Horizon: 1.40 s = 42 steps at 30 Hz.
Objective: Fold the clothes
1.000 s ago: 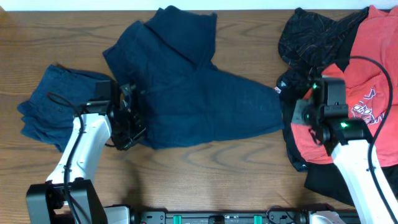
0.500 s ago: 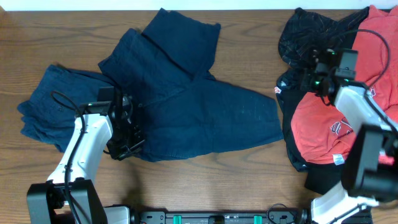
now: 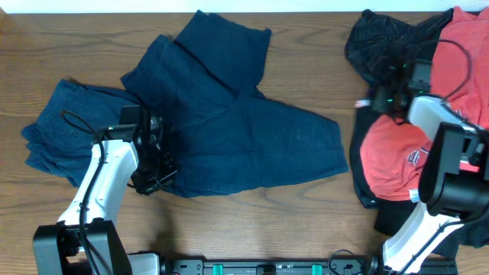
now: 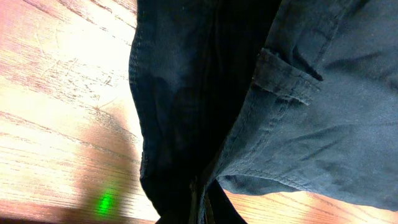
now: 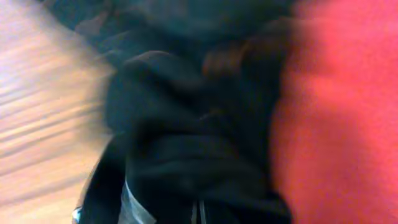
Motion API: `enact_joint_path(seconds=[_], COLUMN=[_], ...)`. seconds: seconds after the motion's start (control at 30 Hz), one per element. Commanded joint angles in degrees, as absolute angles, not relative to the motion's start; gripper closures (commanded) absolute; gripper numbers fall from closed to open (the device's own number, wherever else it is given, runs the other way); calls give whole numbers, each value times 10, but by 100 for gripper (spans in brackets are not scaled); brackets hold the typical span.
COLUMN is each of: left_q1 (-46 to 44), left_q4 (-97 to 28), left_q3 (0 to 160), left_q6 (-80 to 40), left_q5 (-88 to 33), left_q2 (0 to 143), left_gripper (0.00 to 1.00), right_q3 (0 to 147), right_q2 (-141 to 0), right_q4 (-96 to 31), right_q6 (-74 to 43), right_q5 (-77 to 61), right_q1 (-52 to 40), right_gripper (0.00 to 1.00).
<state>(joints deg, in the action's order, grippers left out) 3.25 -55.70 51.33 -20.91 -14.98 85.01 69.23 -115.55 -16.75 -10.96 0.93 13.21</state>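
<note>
A pair of dark navy trousers (image 3: 237, 122) lies spread out mid-table. My left gripper (image 3: 155, 169) is shut on their lower left edge; the left wrist view shows the navy fabric (image 4: 205, 93) pinched between the jaws (image 4: 202, 210). A second navy piece (image 3: 61, 134) lies bunched at the left. At the right, a coral-red printed T-shirt (image 3: 390, 156) lies over a black patterned garment (image 3: 378, 46). My right gripper (image 3: 388, 98) sits on this pile. The blurred right wrist view shows its jaws (image 5: 198, 214) closed in black fabric (image 5: 186, 143), with red cloth (image 5: 342, 112) beside them.
The wooden table (image 3: 252, 221) shows bare along the front edge and between the trousers and the right pile. The right arm's cable (image 3: 451, 53) loops over the red shirt. The table's back edge runs along the top of the overhead view.
My right arm swung toward the back of the pile, and the black garment's left edge shifted right. The left gripper and trousers shifted slightly toward the table's front, then held still.
</note>
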Motion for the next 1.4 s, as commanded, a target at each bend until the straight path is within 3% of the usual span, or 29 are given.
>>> enact_joint_path(seconds=[0.0, 0.3, 0.5, 0.6, 0.73, 0.97, 1.23, 1.37], left_q1=[32, 32, 32, 32, 32, 32, 32, 32], left_q4=[-557, -545, -539, -539, -539, -537, -537, -537], left_q3=[509, 509, 509, 509, 509, 509, 509, 509], left_q6=[-202, -202, -202, -202, -202, -202, -202, -202], left_q5=[-141, -141, -141, -141, -141, -141, -141, -141], left_q2=[850, 850, 850, 850, 850, 850, 850, 850], left_gripper=[94, 94, 94, 94, 94, 94, 94, 94], right_q3=[701, 838, 847, 847, 842, 840, 840, 840], right_q2=[-1181, -1137, -1067, -1048, -1056, -1136, -1246, -1278], right_q4=[-225, -350, -357, -405, -439, -401, -291, -245], right_q6=[-178, -202, -87, -53, 19, 84, 72, 19], right_q5=[233, 126, -218, -296, -291, -193, -158, -48], right_q1=[222, 383, 385, 360, 288, 159, 126, 134], right_gripper=[99, 96, 82, 76, 77, 90, 93, 96])
